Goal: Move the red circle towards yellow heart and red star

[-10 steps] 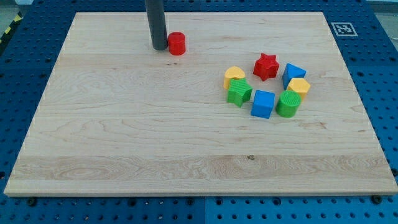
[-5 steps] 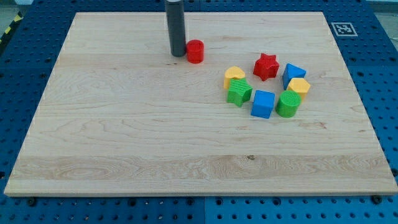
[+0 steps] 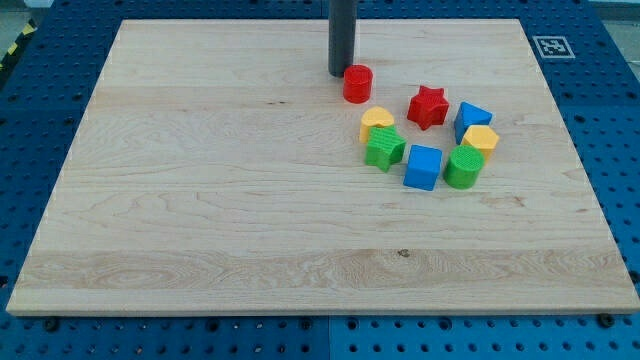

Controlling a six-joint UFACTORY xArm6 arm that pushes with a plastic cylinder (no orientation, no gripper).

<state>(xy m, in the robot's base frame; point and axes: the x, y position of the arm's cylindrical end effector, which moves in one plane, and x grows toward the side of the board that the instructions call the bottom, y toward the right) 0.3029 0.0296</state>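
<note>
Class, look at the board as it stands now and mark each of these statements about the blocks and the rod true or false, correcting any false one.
1. My tip is just up and left of the red circle. True.
2. The red circle lies below the green blocks. False: it lies above the yellow heart.
3. The red star lies to the view's right of the yellow heart. True.
4. The blue cube sits alone at the view's left edge. False: it sits in the cluster, between two green blocks.
</note>
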